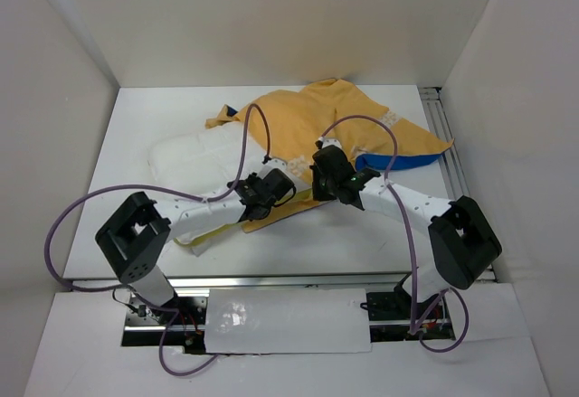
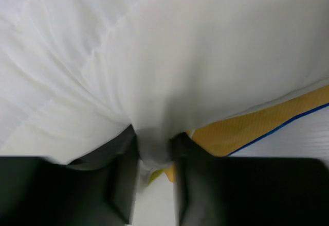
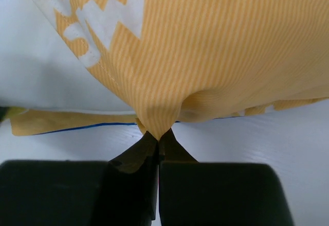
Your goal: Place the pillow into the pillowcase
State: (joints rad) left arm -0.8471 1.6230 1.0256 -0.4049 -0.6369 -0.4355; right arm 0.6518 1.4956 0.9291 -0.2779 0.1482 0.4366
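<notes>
Overhead, the white table is boxed in by walls at 9, 12 and 3 o'clock. Bare surface runs along the 6 o'clock strip by the arm bases and down the 9 o'clock side.

The pillowcase is the big item, spread orange side up from the middle out toward 1 o'clock. A blue edge shows at 3 o'clock, close to the rail on that side (not much room there).

The pillow lies at 10 o'clock of centre. Its right end goes under the orange cloth and its left end is well off the wall.

The left gripper sits at the pillow's near edge. Its wrist view shows the fingers part-way closed with a fold of white pillow bunched between them. The yellow, blue-trimmed pillowcase lies just beside at 4 o'clock.

The right gripper sits just beside it at the pillowcase's near hem. Its jaws are fully pinched on a peak of striped orange cloth, which is lifted off the table.
</notes>
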